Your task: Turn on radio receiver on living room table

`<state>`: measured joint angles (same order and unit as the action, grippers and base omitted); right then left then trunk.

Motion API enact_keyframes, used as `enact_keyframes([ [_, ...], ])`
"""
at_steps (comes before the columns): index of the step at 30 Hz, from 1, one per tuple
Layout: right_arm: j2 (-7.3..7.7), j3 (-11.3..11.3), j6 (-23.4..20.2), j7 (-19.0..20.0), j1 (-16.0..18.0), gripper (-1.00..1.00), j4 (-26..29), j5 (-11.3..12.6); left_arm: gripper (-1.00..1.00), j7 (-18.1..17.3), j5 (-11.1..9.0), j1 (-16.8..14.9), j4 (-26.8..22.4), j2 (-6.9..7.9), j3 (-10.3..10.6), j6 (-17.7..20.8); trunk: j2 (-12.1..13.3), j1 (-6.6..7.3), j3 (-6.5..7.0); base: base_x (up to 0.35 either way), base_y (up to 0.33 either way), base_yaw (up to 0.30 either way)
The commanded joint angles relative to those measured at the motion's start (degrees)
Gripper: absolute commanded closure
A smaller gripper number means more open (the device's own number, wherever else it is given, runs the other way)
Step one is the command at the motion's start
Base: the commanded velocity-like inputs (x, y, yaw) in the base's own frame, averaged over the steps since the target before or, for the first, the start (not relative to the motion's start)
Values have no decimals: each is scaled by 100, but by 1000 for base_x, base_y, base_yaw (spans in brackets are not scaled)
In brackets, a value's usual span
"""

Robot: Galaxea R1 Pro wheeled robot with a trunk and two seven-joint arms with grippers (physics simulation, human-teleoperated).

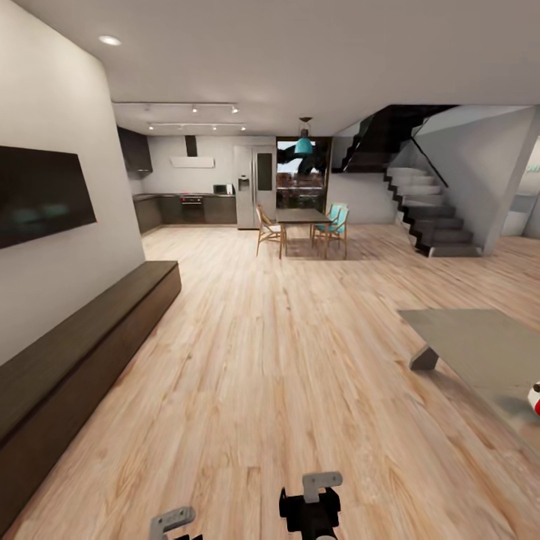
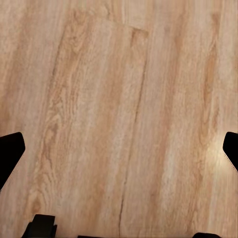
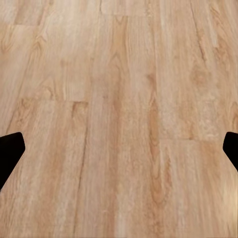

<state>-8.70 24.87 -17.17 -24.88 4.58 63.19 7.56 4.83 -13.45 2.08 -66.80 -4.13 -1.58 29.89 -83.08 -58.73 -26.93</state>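
A sliver of the red radio receiver (image 1: 535,397) peeks in on the grey table (image 1: 480,345), its facing and long axis unreadable. Both arms hang low over the plank floor (image 1: 285,360); the left gripper (image 2: 119,148) and right gripper (image 3: 119,148) are spread wide, holding nothing.

Red radio receiver (image 1: 534,397) on grey table (image 1: 480,349), frame-cropped

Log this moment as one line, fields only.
phase: in transit | radio receiver: on table, head view's right edge | left gripper: open over floor | right gripper: open over floor | contact: none
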Motion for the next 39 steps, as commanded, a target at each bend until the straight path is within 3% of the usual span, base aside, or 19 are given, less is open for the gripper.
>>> enact_keyframes([
  [1, 0, 0, 1, 0, 0, -100, 0, 0, -100, 0, 0, -1, 0, 0, 0, 0, 0, 0, 0, 333, 13, 0],
  [24, 0, 0, -3, -2, 1, -100, 0, 0, -100, 0, 0, 2, 1, -2, 0, 6, 0, 0, 0, 333, 3, 0],
  [39, 0, 0, -3, 1, 1, -100, 0, 0, -100, 0, 0, 3, 5, 0, 0, 11, 0, 0, 0, 328, 148, 0],
])
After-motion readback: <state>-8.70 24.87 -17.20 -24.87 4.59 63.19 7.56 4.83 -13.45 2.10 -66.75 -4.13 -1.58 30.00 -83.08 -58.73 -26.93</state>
